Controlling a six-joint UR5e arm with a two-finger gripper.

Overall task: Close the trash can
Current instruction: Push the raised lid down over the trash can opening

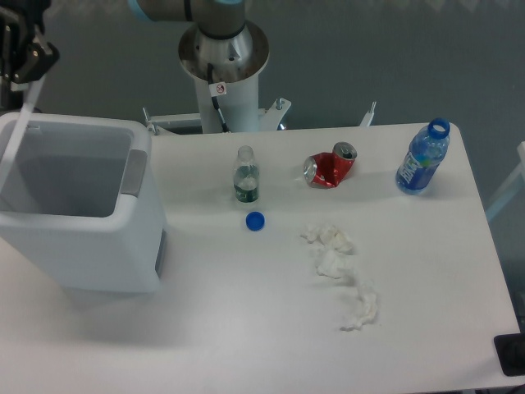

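The trash can [90,246] stands at the table's left end, a large white bin with a grey rim strip [134,172] and its inside showing. Its lid [18,135] is raised and seen edge-on, leaning over the left part of the opening. My gripper [25,51] is a dark shape at the top left corner, right at the lid's upper edge and partly cut off by the frame. Its fingers are too dark and cropped to read.
A small clear bottle [246,175] stands mid-table with a blue cap [255,221] lying in front of it. A crushed red can [330,167], a blue bottle [422,158] and crumpled tissue [340,271] lie to the right. The robot base [223,57] stands behind.
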